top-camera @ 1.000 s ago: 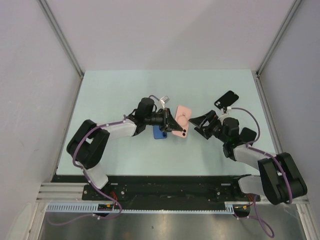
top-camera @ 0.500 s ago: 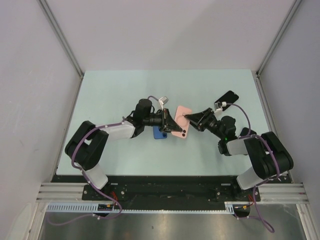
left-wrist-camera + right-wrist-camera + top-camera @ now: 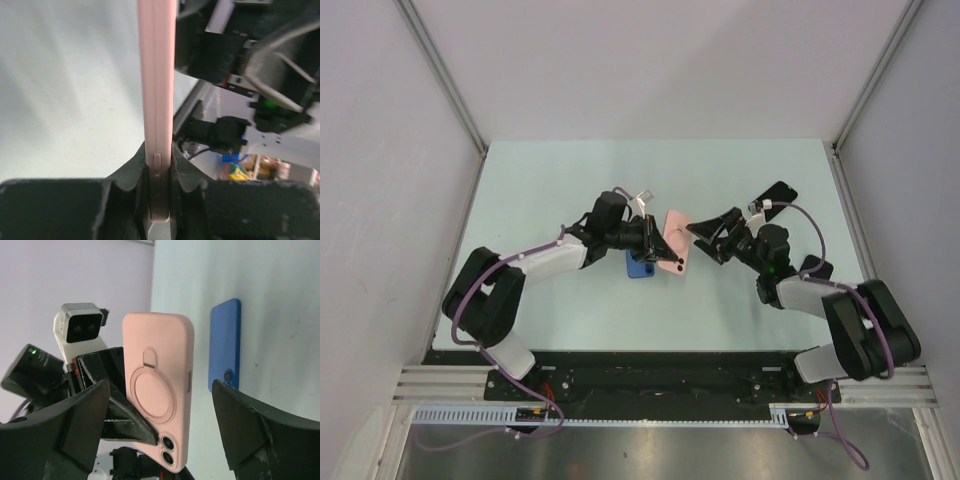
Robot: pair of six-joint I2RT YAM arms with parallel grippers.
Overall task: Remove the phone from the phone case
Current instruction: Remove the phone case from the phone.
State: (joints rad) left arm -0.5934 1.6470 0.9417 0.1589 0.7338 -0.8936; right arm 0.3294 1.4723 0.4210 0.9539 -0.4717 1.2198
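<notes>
Above the middle of the table point(image 3: 550, 180), the left gripper point(image 3: 657, 245) pinches the pink phone case point(image 3: 677, 240) at its camera end and holds it up, phone inside. The right gripper point(image 3: 708, 240) is wide open just beside it, holding nothing. A blue case point(image 3: 640, 267) lies flat underneath.

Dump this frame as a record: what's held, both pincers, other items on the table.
held: pink phone case, with the phone inside, lenses showing at the cutout
left pincer: shut on the case's edge, holding it raised over the table
right pincer: open, fingers spread either side of the case, not gripping
blue phone: flat on table, partly under the left pincer in the top view
black phone: flat on table, far right
task: phone not yet out
</notes>
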